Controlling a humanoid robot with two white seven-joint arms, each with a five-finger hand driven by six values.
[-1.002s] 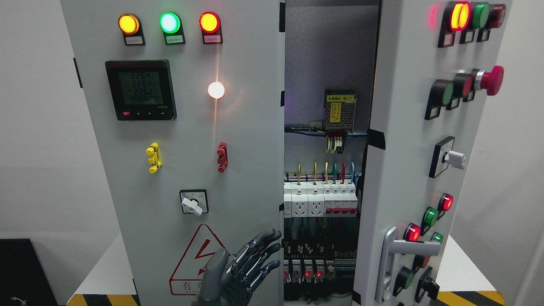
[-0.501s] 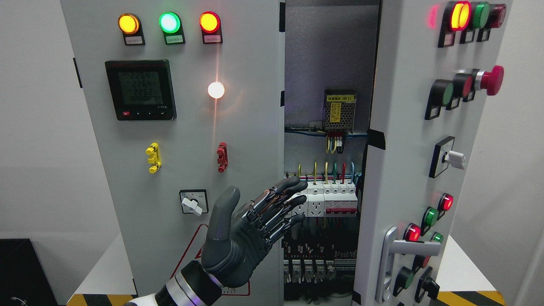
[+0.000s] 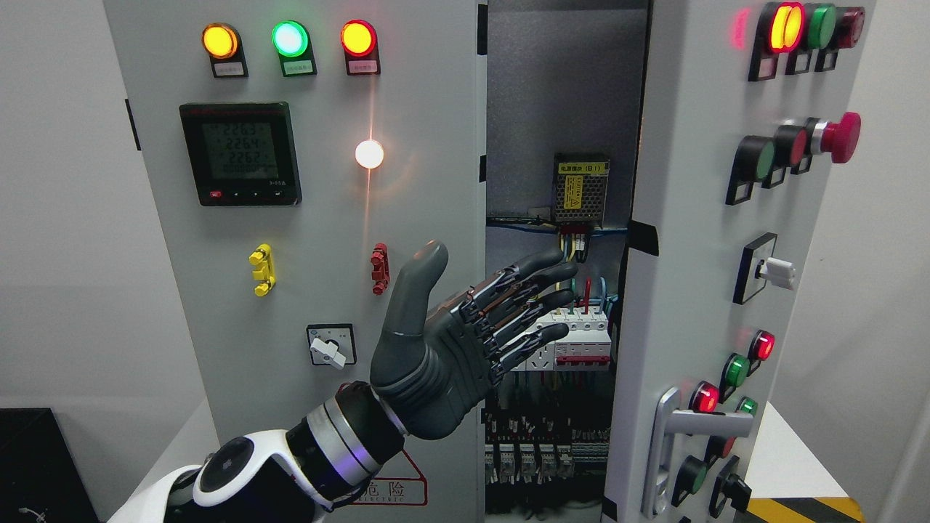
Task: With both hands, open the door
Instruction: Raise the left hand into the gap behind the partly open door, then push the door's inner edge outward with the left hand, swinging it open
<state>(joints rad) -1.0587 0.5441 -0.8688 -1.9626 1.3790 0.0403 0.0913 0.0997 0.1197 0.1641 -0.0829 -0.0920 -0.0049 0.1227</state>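
A grey electrical cabinet fills the view. Its right door (image 3: 697, 218) stands swung partly open, with a silver lever handle (image 3: 679, 428) near its lower edge and several buttons on its face. The left door (image 3: 327, 218) looks closed, or nearly so. My left hand (image 3: 472, 327) is raised in front of the gap between the doors, thumb up, with its fingers (image 3: 534, 280) spread and holding nothing. The fingertips reach past the left door's edge in front of the breakers (image 3: 581, 341). The right arm does not show.
Inside the opening are a meshed power supply (image 3: 580, 190), coloured wires and rows of terminals. The left door carries three lit lamps (image 3: 289, 38), a meter (image 3: 240, 152) and a rotary switch (image 3: 331, 346). A white table (image 3: 788, 454) with hazard striping holds the cabinet.
My left hand has risen from the bottom of the view, up and to the right, until its fingers are in front of the gap between the doors. The doors have not moved.
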